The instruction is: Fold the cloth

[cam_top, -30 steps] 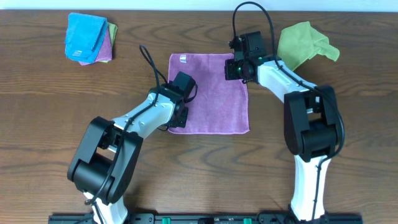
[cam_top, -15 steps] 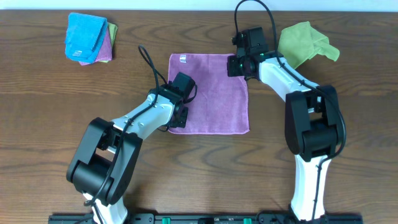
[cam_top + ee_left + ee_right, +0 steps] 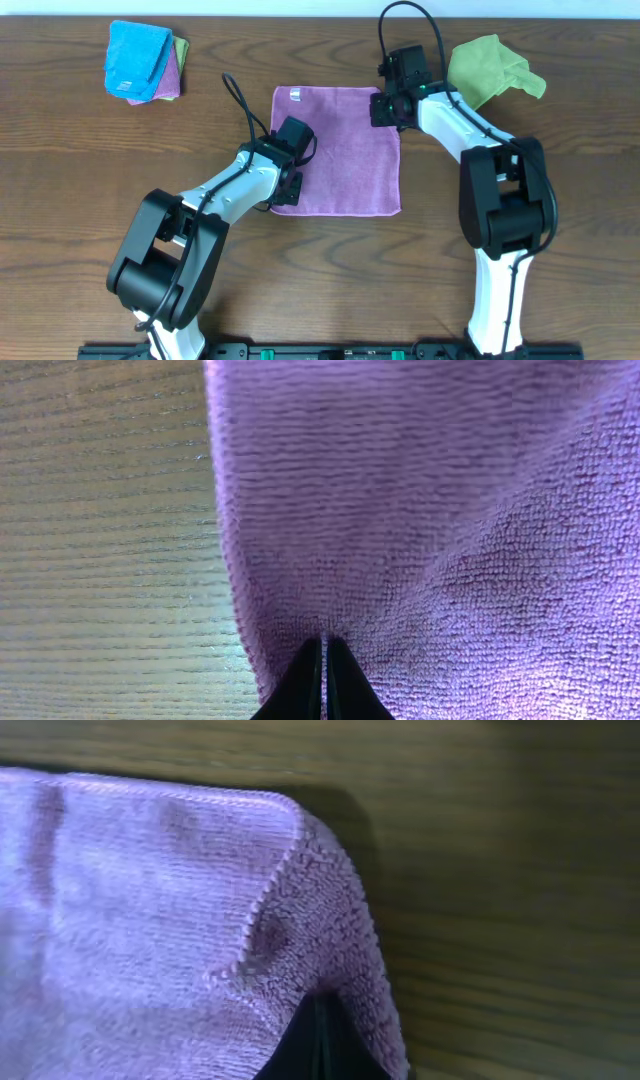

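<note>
Brown wood-grain table (image 3: 80, 200), overhead: cloth (image 3: 340, 150) is lying spread flat at centre, white tag (image 3: 295, 95) at its far edge. Left claw (image 3: 288, 188) is being held at the left edge, close to the near-left corner. Right claw (image 3: 386, 108) is being held at the far-right corner. Green cloth (image 3: 490, 68) and blue stack (image 3: 135, 60) are lying well apart from it.

Left wrist: fingers (image 3: 310, 685) are being pressed together with no gap, and the cloth just inside the hem is being pinched between the tips. Pile is puckering there.

Right wrist: the corner is being held raised off the wood, pinched under the tips of closed fingers (image 3: 300, 1060), with a shadow falling beneath it.

Handling, as judged: the fabric is being read as light, limp and plush, grippy rather than slippery, and not fragile. Sagging and dragging between grips are being expected. Corners and hems are being judged the best holds, with both ends being carried together so the edge lands evenly.
</note>
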Controlling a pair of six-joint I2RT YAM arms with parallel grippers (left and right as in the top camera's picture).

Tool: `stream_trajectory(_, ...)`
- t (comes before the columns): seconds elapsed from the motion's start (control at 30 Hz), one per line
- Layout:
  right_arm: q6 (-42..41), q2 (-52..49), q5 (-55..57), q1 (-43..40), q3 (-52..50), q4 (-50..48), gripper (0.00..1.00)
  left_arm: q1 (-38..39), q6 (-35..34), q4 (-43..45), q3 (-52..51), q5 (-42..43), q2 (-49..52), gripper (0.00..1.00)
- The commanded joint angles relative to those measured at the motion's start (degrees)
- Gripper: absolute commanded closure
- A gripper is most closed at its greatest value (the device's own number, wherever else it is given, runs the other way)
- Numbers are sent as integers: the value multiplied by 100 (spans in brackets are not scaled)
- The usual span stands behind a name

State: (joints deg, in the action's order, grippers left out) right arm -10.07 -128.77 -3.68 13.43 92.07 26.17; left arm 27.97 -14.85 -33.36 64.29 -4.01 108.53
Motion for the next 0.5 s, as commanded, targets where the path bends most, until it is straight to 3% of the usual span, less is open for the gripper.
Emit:
stream_trajectory(0.0,-17,-68,748,-125,81,146,99,46,-61,-44,-352,404,420,94)
stream_trajectory(0.47,-81,-68,1405,-181,94,157,99,46,-63,-35,-352,404,420,94)
